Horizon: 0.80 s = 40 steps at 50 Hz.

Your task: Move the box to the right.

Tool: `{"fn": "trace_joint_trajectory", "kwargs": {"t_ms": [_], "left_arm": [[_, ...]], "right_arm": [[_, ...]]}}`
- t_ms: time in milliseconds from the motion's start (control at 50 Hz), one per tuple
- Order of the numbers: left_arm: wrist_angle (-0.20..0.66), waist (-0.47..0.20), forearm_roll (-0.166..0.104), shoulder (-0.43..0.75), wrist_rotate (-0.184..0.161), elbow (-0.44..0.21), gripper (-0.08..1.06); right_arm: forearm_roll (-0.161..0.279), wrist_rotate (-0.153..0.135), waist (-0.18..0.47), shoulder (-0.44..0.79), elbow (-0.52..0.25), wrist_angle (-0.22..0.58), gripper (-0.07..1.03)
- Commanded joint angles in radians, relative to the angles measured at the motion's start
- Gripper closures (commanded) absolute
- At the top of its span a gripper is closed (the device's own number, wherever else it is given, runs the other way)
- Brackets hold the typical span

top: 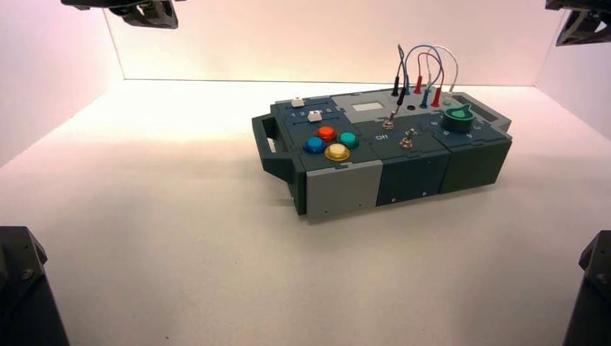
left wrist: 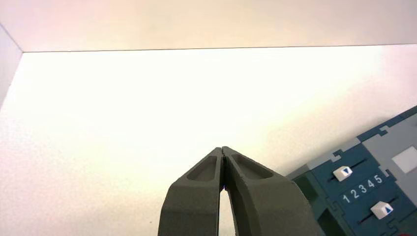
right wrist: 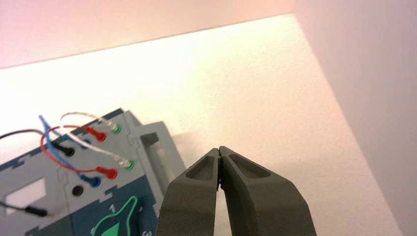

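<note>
The box lies on the white table right of the middle, turned slightly, with a dark handle on its left end. Its top carries four coloured buttons, toggle switches, a green knob and looped wires. My left gripper is shut on nothing, held above bare table, with the box's slider corner off to one side. My right gripper is also shut on nothing, hanging just past the box's right end handle. Neither touches the box.
White walls close in the table at the back and sides; the right wall stands near the box's right end. My two grippers hang at the top corners. Dark arm parts fill the lower corners of the high view.
</note>
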Motion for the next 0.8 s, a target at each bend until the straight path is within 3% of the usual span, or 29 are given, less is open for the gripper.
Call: {"fn": "trace_joint_trajectory", "kwargs": {"t_ms": [20,260,800], "left_arm": [[-0.04,0.003,0.002,-0.029,0.002,0.003,1.01],[-0.089,0.003,0.0,-0.055,-0.002,0.037,1.01],[-0.089,0.008,-0.002,-0.052,-0.006,0.034,1.01]], "right_arm": [[0.006,0.003,-0.002,-0.021,-0.002,-0.026,0.99],[0.009,0.006,0.0,-0.017,0.008,-0.035,0.99],[0.011,0.025,0.015,-0.023,0.008,-0.035,0.99]]}}
